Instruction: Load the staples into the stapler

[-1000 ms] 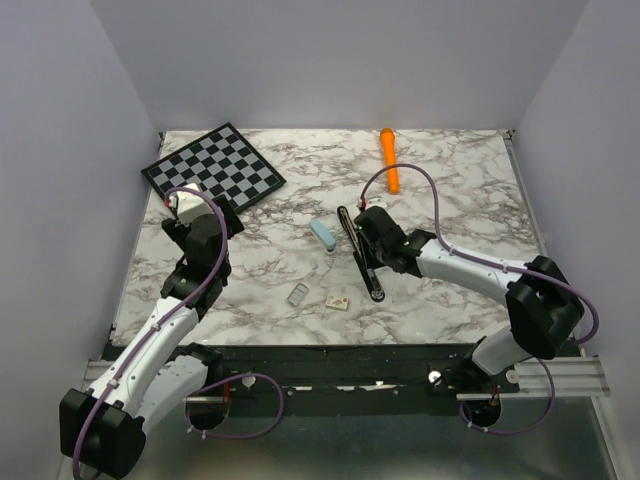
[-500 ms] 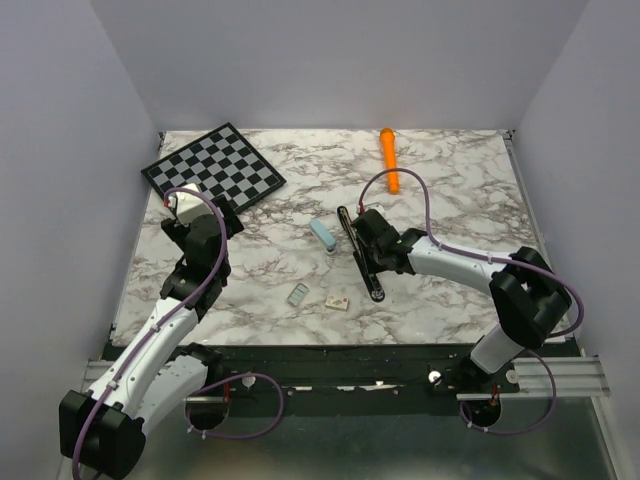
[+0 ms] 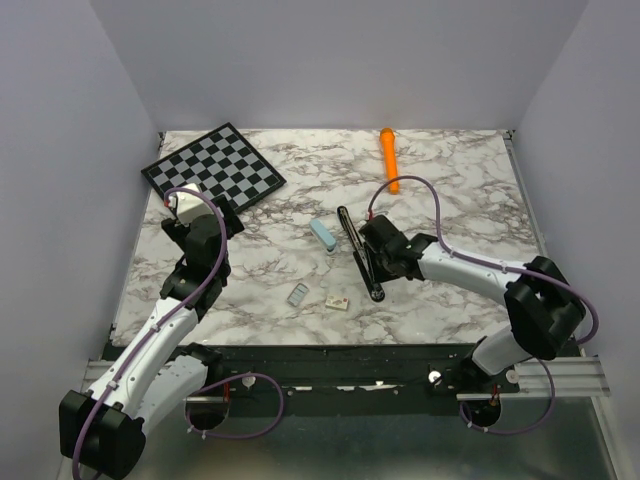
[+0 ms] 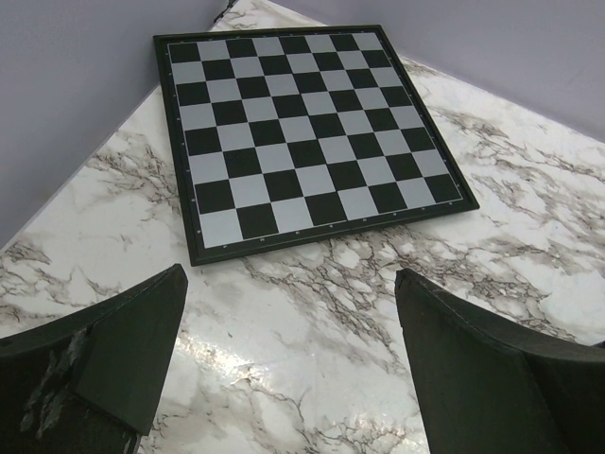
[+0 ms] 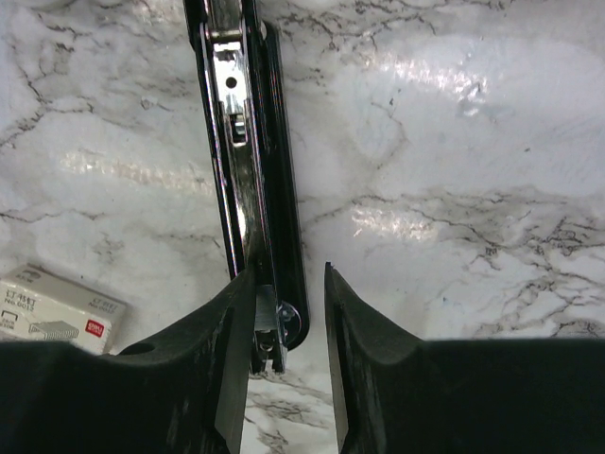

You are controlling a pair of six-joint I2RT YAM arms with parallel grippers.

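Fingers (image 5: 180,397) astride near end of stapler (image 5: 250,161)

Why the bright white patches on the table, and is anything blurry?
Right wrist view: bright glare on the glossy white marble tabletop and the chrome inside the slim black stapler, sharp. Left wrist view: a softer sheen low; the black-and-grey checkered chessboard crisp, the dark fingers of the left gripper slightly soft. Top view: even light, no glare.

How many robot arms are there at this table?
2. The left arm stands by the chessboard, left gripper open above the marble table; the right arm reaches mid-table, right gripper straddling one end of the black stapler.
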